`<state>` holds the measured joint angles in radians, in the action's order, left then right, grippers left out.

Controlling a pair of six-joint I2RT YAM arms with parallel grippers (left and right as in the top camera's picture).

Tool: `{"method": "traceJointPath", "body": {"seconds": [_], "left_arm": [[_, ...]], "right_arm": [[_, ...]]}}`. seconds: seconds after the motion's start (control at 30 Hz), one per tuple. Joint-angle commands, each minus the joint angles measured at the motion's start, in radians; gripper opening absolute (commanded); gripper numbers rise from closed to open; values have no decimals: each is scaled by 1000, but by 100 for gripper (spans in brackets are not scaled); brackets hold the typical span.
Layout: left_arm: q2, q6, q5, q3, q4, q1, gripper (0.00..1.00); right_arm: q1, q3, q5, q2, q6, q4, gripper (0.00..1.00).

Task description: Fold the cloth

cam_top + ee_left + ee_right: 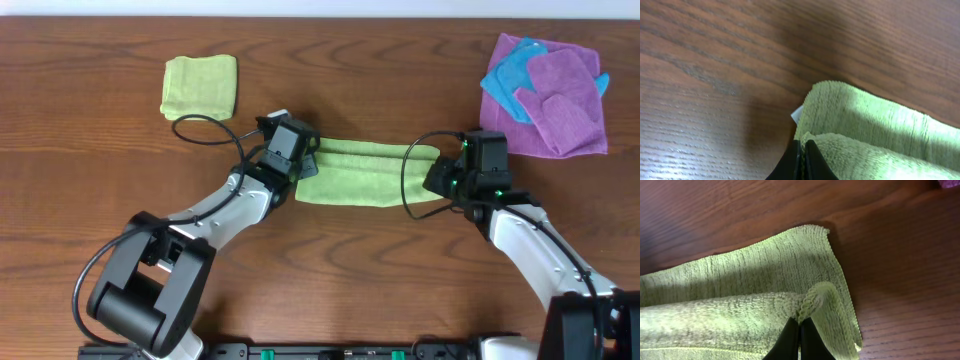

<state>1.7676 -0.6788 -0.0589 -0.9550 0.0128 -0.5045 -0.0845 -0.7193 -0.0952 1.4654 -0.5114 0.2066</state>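
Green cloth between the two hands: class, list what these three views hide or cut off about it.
Overhead: the left hand and right hand cover both ends of the green cloth.
Left wrist: frame edges cut off most of it.
Right wrist: much of it runs out of frame.

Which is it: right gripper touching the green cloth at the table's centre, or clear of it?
Touching. The right wrist view shows the right gripper shut on a raised fold of the green cloth, with no gap.
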Motion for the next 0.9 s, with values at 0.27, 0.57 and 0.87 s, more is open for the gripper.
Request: {"method": "traceJointPath", "body": {"seconds": [0.27, 0.57, 0.87], "left_arm": [[24, 21, 22, -19, -22, 9, 98], [24, 21, 188, -32, -19, 8, 95], [24, 18, 209, -32, -13, 8, 95]], "right_arm": [[-8, -18, 43, 2, 11, 3, 98], [-8, -18, 1, -1, 11, 141, 71], [-8, -16, 10, 16, 119, 123, 45]]}}
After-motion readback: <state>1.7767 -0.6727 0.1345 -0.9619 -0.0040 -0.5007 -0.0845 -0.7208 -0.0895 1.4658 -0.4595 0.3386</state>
